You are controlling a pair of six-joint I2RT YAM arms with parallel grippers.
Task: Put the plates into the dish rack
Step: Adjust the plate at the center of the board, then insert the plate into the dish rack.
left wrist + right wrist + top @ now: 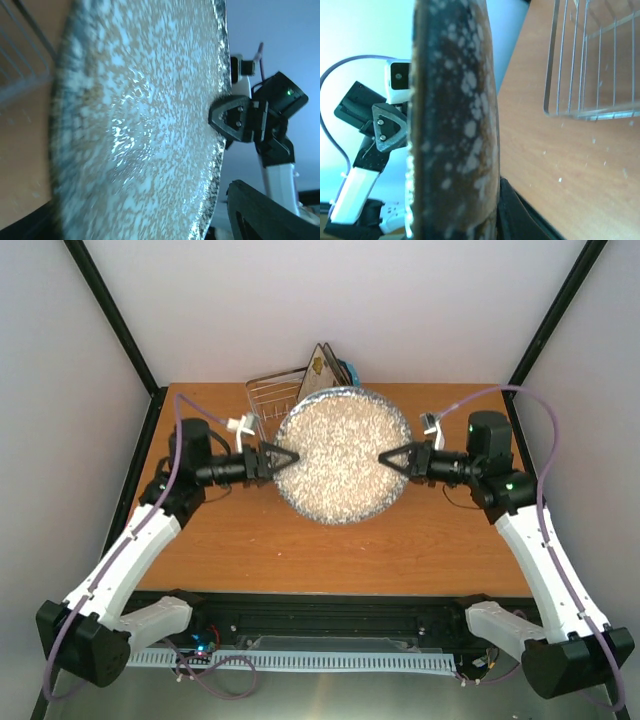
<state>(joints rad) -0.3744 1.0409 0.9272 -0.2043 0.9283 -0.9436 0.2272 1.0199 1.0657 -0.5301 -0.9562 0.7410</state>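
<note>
The round grey speckled plate (340, 460) is held off the table by my right arm. My left gripper (283, 458) is open at its left rim and my right gripper (392, 458) is shut on its right rim. In the left wrist view the plate (140, 125) fills the frame, with my right gripper (235, 117) at its far rim. The right wrist view shows the plate (452, 125) edge-on, a finger (520, 215) pressed against it. The wire dish rack (268, 400) stands behind, holding a square cream plate (318, 368) and a blue plate (346, 370) upright.
The rack's wire wall (595, 60) lies beyond the plate on the wooden table (440, 540). Black frame posts (120, 320) and white walls close in the back and sides.
</note>
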